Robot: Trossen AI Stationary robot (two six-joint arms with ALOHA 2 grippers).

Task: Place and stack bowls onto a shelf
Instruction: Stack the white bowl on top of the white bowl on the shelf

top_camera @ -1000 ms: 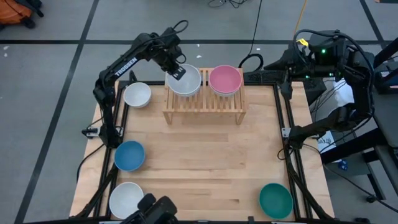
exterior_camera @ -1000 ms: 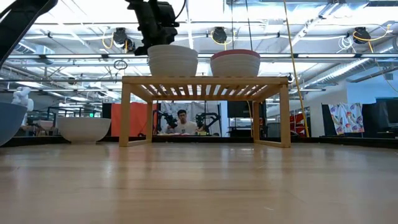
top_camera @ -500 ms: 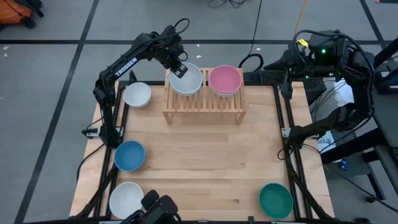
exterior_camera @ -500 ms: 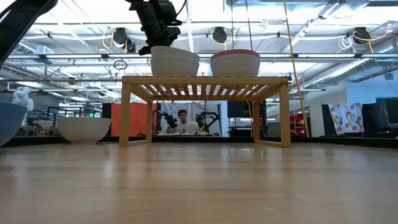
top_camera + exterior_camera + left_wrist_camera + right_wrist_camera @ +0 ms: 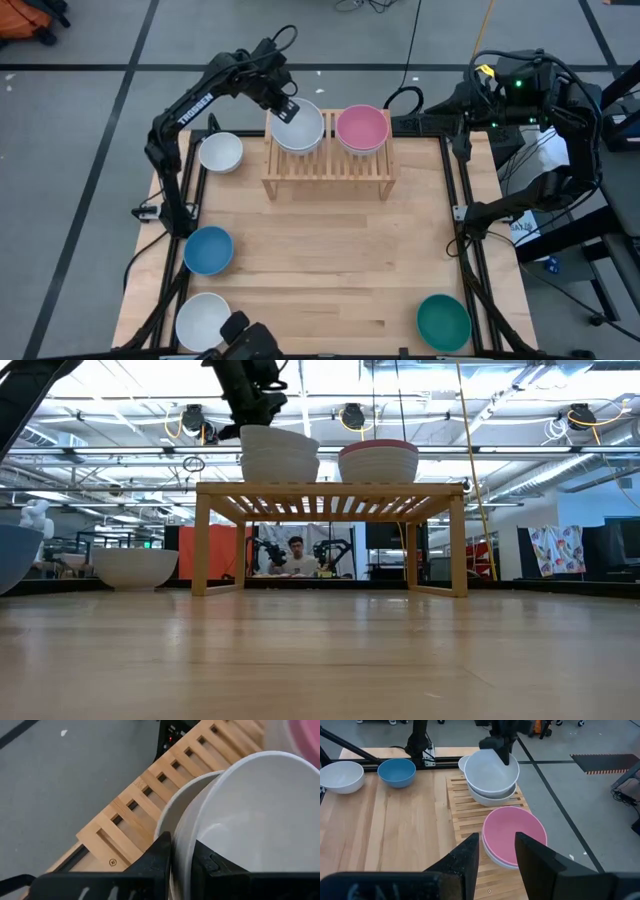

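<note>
The left end effector [image 5: 284,107] pinches the rim of a white bowl [image 5: 303,124], one finger inside and one outside as the left wrist view shows, and holds it tilted over the stack of white bowls [image 5: 492,795] on the left half of the shelf [image 5: 328,172]. A rim grip suits this job, since it leaves the bowl's underside free to nest into the one below. In the low view the held bowl sits crooked on the stack, so it looks not fully seated yet; letting go now could leave it cocked or let it slide off.

The pink bowl [image 5: 361,128] sits on a white one on the right half of the shelf, just beside the white stack, so both columns share the slatted top. Loose on the worktop [image 5: 330,260] wait another white bowl [image 5: 220,152] left of the shelf, a blue bowl [image 5: 208,249], a near white bowl [image 5: 203,320] and a green bowl [image 5: 443,321], well apart from each other.

The right end effector [image 5: 495,852] hangs to the right of the shelf with its fingers spread and nothing between them, clear of the left arm's reach
</note>
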